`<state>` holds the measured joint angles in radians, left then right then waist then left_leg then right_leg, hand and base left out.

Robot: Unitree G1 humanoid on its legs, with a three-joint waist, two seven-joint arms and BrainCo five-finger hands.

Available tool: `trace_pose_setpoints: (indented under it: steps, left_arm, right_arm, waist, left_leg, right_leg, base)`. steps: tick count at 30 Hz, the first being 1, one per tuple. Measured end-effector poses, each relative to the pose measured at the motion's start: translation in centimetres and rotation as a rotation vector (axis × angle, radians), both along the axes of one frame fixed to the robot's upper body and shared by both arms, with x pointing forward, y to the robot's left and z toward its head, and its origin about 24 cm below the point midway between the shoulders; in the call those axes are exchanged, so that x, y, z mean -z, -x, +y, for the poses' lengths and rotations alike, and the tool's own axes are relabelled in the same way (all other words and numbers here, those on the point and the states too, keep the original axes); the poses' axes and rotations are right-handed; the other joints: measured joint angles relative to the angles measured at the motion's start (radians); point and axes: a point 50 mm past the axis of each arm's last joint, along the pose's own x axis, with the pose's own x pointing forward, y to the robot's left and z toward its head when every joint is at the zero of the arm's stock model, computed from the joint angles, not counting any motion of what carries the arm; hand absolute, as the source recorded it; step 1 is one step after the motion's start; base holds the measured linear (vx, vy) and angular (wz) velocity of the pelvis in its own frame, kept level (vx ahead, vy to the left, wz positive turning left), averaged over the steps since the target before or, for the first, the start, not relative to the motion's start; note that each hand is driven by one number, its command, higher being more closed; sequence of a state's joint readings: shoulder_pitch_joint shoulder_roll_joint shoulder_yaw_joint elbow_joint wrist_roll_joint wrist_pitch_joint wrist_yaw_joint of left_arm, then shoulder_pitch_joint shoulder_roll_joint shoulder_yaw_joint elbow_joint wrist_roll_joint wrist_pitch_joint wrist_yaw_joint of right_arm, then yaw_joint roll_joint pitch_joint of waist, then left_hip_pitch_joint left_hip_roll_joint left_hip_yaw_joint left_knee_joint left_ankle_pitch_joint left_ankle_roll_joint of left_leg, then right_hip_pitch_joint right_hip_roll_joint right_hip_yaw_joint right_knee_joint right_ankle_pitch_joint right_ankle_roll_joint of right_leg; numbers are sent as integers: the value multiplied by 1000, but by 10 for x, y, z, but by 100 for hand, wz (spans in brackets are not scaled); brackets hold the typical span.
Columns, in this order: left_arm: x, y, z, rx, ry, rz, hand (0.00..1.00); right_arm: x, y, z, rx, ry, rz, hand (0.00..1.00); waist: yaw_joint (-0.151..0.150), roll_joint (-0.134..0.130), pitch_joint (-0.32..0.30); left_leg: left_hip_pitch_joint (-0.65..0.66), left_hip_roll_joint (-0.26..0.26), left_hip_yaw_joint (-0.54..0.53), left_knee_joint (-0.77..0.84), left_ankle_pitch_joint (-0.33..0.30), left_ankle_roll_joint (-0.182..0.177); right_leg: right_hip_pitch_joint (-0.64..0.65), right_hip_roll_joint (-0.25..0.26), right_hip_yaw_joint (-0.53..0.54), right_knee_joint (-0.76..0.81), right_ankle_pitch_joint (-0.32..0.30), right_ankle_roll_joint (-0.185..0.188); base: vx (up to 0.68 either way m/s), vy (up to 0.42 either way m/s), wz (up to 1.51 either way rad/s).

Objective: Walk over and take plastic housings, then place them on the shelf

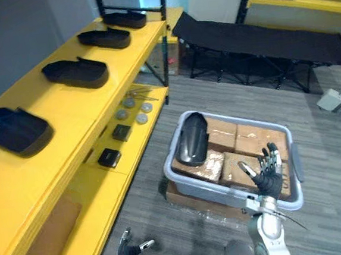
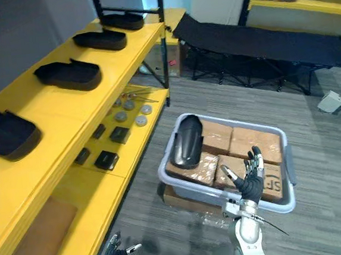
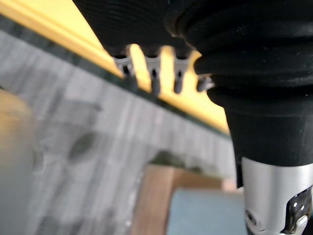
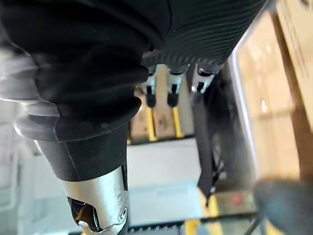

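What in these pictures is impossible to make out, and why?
Bin bottom: hidden under brown packs, eye views.
Nearest housing: cut by left edge, left eye view.
Small round parts on lower shelf: too small to identify.
Left hand: partly cut by bottom edge.

The left hand (image 3: 146,22) hangs with its dark ribbed cover close to the lens. Its fingers (image 3: 154,73) are held out in a loose row with nothing in them, and the thumb (image 3: 274,196) stands apart. Past the fingertips runs the yellow shelf edge (image 3: 54,32), bordered by grey carpet (image 3: 98,127). On the carpet lies brown cardboard (image 3: 154,196), touching a blurred grey-blue bin (image 3: 200,215).
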<state>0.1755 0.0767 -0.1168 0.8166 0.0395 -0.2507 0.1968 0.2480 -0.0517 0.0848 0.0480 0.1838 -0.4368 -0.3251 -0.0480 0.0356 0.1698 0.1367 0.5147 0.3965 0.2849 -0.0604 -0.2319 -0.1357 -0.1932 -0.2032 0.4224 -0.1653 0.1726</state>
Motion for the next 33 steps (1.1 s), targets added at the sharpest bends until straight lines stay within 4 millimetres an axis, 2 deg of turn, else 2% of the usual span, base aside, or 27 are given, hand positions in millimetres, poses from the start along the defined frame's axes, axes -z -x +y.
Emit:
trace_pose_setpoints:
  steps: [1, 2, 3, 5, 6, 7, 8, 9, 10, 12, 13, 15, 17, 20, 22, 23, 24, 25, 27, 30, 31, 33]
  left_arm:
    - [-5, -13, -17, 67, 16, -41, 0]
    - [-9, -19, -33, 112, 47, -69, 0]
    - [-13, -22, -50, 158, 84, -91, 0]
    - [-15, -20, -63, 215, 119, -101, 0]
    - [-17, -19, -66, 232, 137, -114, 0]
    - [-18, -17, -65, 230, 141, -117, 0]
    - [-18, -15, -63, 223, 140, -116, 0]
    - [-17, -13, -58, 218, 132, -107, 0]
    - [-17, -13, -55, 210, 131, -105, 0]
    - [-16, -13, -43, 212, 98, -101, 0]
    - [-16, -14, -39, 221, 83, -102, 0]
    - [-16, -13, -32, 229, 51, -98, 0]
    - [-18, -19, -32, 206, 39, -120, 0]
    - [-25, -32, -35, 182, 49, -166, 0]
    - [-31, -44, -30, 125, 65, -215, 0]
    - [-33, -46, -27, 113, 62, -230, 0]
    - [-40, -52, -24, 93, 61, -272, 0]
    - [-42, -54, -22, 86, 60, -285, 0]
    - [-43, -56, -17, 67, 54, -307, 0]
    - [-43, -56, -14, 39, 70, -313, 0]
    - [-44, -57, -16, 34, 84, -324, 0]
    - [-46, -57, -17, 36, 90, -342, 0]
  right_arm:
    - [0, -1, -4, -17, 15, 15, 0]
    - [3, 1, -11, -21, 33, 39, 0]
    - [6, 5, -19, -17, 56, 71, 0]
    - [8, 8, -26, -13, 72, 93, 0]
    - [8, 9, -30, -26, 85, 99, 0]
    - [9, 8, -31, -37, 82, 99, 0]
    - [9, 7, -30, -43, 76, 99, 0]
    - [9, 3, -31, -46, 76, 94, 0]
    - [10, 0, -31, -43, 73, 93, 0]
    - [13, -11, -26, -54, 71, 105, 0]
    - [14, -14, -25, -54, 71, 106, 0]
    - [12, -41, -22, -61, 72, 106, 0]
    - [1, -66, -23, -66, 92, 88, 0]
    - [-16, -98, -26, -60, 133, 81, 0]
    - [-35, -127, -30, -37, 149, 78, 0]
    - [-42, -135, -31, -27, 139, 71, 0]
    - [-58, -151, -40, 7, 144, 63, 0]
    - [-65, -157, -43, 18, 153, 58, 0]
    - [-93, -175, -53, 64, 156, 31, 0]
    - [-122, -190, -62, 90, 174, 13, 0]
    - [-130, -193, -66, 101, 184, 14, 0]
    - [-138, -197, -68, 108, 200, 24, 0]
  waist:
    - [-24, 7, 15]
    - [-34, -1, 21]
    - [-40, 0, 21]
    - [-46, 7, 20]
    - [-46, 17, 24]
    - [-41, 24, 28]
    - [-37, 25, 29]
    - [-32, 27, 30]
    - [-32, 30, 31]
    - [7, 3, 69]
    - [10, 3, 71]
    - [18, 13, 79]
    - [28, 36, 105]
    - [43, 45, 151]
    - [69, 36, 207]
    - [78, 33, 222]
    - [103, 33, 253]
    - [114, 34, 263]
    - [151, 46, 284]
    - [181, 61, 294]
    - [200, 64, 297]
    - [208, 68, 298]
  left_leg:
    - [-51, 12, -4, 48, 45, 64]
    - [-71, -16, -9, 68, 17, 61]
    - [-70, -69, -6, 68, -50, 78]
    - [-72, -152, -23, 47, -97, 100]
    - [-85, -225, -76, 2, -108, 113]
    - [-102, -274, -124, -40, -126, 104]
    - [-103, -290, -157, -60, -129, 104]
    - [-101, -318, -190, -108, -119, 76]
    - [-104, -328, -182, -121, -106, 70]
    - [-108, -356, -135, -120, -98, 72]
    - [-116, -360, -136, -117, -98, 73]
    - [-133, -371, -142, -111, -98, 73]
    - [-158, -371, -162, -99, -101, 78]
    - [-209, -368, -208, -64, -104, 83]
    - [-265, -363, -257, -10, -114, 90]
    - [-279, -363, -270, 3, -117, 91]
    - [-314, -363, -294, 39, -124, 95]
    - [-324, -363, -302, 52, -127, 95]
    - [-367, -365, -332, 100, -141, 98]
    - [-414, -370, -364, 145, -151, 103]
    - [-426, -372, -370, 153, -152, 104]
    - [-448, -377, -389, 167, -152, 105]
  right_leg:
    - [4, 10, 0, -20, 11, -20]
    - [16, -3, 3, -43, 18, -30]
    - [38, -15, 14, -70, 27, -39]
    - [61, -18, 28, -110, 35, -42]
    - [66, -11, 51, -144, 52, -39]
    - [67, -2, 71, -187, 71, -41]
    - [63, 0, 81, -212, 87, -38]
    - [52, -2, 90, -268, 124, -23]
    - [53, -9, 88, -297, 141, -18]
    - [72, -50, 40, -389, 244, 4]
    - [72, -51, 40, -405, 263, 12]
    - [73, -51, 37, -453, 298, 11]
    - [73, -50, 20, -467, 313, 9]
    - [69, -47, -15, -471, 323, 3]
    - [68, -42, -47, -471, 332, -2]
    - [67, -41, -55, -471, 335, -3]
    - [67, -40, -76, -472, 344, -4]
    - [66, -40, -82, -472, 346, -4]
    - [65, -40, -104, -473, 353, -5]
    - [60, -41, -136, -472, 355, -3]
    - [56, -42, -143, -472, 357, -1]
    - [54, -42, -157, -472, 357, -1]
  base:
    - [46, -347, -14]
    - [35, -245, -10]
    - [28, -153, -20]
    - [-2, -85, -39]
    - [-56, 42, -60]
    - [-60, 71, -61]
    - [-44, 81, -50]
    - [5, 81, -33]
    - [7, 129, -41]
    - [6, 172, -45]
    - [10, 115, -23]
    - [12, 35, -7]
    - [-18, -11, 13]
    - [-80, -17, 36]
    - [-130, -7, 44]
    - [-169, 18, 48]
    - [-113, 17, 34]
    - [-157, 36, 38]
    - [-103, 39, 28]
    - [-66, 40, 27]
    - [-54, 45, 21]
    - [-43, 35, 21]
